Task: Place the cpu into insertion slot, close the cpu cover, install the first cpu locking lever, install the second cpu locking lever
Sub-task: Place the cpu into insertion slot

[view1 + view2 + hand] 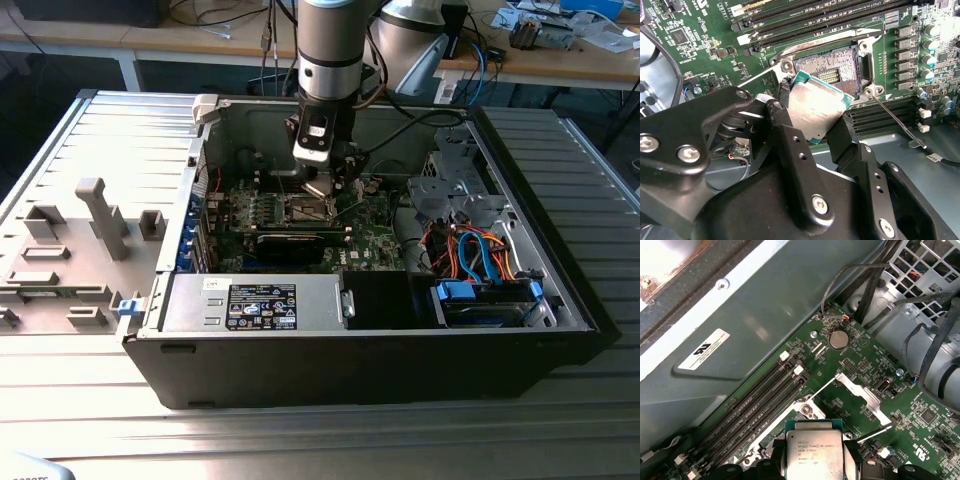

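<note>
Gripper (814,115) pinches the cpu (817,100) by opposite edges, likely sparing its contacts, tilted over the open insertion slot (836,70), upper-middle in the exterior view.

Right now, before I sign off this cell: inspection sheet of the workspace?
Surface: ribbed metal table, open PC case on it.
Job's things: cpu held near the empty socket, not seated; cpu cover raised.
Clutter: grey fixture blocks at the exterior view's left.
Grippers: gripper shut on the cpu.
Cables: orange and blue bundle inside the case.
Surroundings: workbench behind.
</note>
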You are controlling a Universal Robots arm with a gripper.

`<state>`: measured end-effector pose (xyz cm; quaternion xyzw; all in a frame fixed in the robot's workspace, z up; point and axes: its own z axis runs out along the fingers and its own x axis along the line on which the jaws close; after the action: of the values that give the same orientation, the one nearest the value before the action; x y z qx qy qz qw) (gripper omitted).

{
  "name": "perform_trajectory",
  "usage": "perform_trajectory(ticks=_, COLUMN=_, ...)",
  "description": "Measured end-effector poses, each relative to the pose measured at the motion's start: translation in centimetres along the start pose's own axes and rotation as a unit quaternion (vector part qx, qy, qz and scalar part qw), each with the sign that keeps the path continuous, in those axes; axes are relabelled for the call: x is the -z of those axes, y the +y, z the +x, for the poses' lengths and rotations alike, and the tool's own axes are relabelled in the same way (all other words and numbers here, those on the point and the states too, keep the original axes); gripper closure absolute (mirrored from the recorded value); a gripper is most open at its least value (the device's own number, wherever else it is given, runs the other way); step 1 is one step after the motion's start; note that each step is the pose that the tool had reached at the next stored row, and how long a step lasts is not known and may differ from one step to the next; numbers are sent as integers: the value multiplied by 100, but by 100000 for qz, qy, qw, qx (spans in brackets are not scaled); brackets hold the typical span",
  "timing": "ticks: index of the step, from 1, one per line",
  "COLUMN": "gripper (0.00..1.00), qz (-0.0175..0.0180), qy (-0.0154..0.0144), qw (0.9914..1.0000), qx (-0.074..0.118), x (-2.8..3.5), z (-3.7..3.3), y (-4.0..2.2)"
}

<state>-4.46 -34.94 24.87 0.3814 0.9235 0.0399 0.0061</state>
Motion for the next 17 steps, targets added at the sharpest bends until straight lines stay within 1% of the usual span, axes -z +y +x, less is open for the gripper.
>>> perform_trajectory(ticks=17, gripper=46, qz=-44, qy=-182, qw=99973, qx=-2305, x=0, z=0, y=0)
